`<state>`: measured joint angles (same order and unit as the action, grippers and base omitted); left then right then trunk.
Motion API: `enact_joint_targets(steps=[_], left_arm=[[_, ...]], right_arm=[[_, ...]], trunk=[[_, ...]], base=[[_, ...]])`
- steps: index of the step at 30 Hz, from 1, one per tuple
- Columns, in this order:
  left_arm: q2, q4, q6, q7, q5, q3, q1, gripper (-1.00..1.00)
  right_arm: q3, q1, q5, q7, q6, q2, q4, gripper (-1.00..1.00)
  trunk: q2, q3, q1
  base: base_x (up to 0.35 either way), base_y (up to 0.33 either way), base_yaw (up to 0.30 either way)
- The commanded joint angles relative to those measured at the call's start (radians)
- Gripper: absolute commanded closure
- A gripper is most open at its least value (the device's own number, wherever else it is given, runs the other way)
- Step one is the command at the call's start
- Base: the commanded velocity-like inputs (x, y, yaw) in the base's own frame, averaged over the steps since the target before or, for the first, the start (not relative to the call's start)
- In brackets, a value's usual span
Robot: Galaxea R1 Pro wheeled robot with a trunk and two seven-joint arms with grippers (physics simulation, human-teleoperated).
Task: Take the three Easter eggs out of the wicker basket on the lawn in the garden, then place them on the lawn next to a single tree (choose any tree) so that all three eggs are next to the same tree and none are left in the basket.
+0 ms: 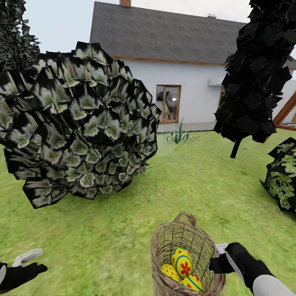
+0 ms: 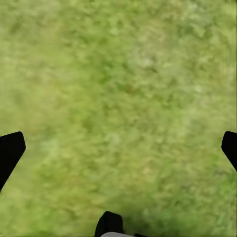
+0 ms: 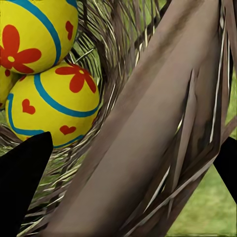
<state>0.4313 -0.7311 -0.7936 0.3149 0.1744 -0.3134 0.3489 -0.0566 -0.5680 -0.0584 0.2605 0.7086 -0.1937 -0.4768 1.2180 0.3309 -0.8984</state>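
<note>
Three Easter eggs [image 1: 183,269] inside wicker basket [image 1: 164,246], right gripper [image 1: 218,257] straddling rim

Wicker basket [image 3: 148,148] rim between pincer fingers [image 3: 22,187]; Easter eggs [image 3: 49,103] inside.

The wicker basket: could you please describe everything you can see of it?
The tan-brown open-weave wicker basket is round and tapered, with a small arched loop handle on its far rim. It looks tilted, mouth open toward the head camera. Three yellow Easter eggs with red flowers and blue bands lie inside. The black right gripper is at its rim, the rim between its jaws in the right wrist view. Mottled green lawn surrounds it.
</note>
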Motion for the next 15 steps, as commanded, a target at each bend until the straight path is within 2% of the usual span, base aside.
enact_joint_targets(steps=[1, 6, 12, 15], left_arm=[[0.0, 0.0, -0.006, 0.001, 0.004, -0.002, 0.001, -1.0], [-0.009, 0.0, -0.007, -0.002, 0.004, 0.001, 0.001, -1.0], [-0.005, -0.003, -0.01, 0.002, 0.009, -0.003, 0.001, -1.0], [-0.002, 0.001, -0.01, 0.005, 0.009, -0.023, 0.001, -1.0]], right_arm=[[-0.002, -0.001, -0.004, 0.005, 0.004, -0.001, 0.001, 1.0], [-0.001, -0.001, -0.004, 0.003, 0.002, -0.002, 0.005, 1.0], [0.0, -0.001, -0.004, 0.0, 0.0, -0.003, 0.006, 1.0], [0.005, -0.001, -0.002, 0.003, 0.001, -0.009, 0.002, 1.0]], trunk=[[0.001, 0.001, 0.0], [0.001, 0.001, 0.0], [0.001, 0.001, 0.0], [0.001, 0.001, 0.0]], base=[[0.0, 0.343, 0.05], [0.0, 0.343, 0.009], [0.001, 0.343, 0.0], [0.03, 0.343, 0.0]])
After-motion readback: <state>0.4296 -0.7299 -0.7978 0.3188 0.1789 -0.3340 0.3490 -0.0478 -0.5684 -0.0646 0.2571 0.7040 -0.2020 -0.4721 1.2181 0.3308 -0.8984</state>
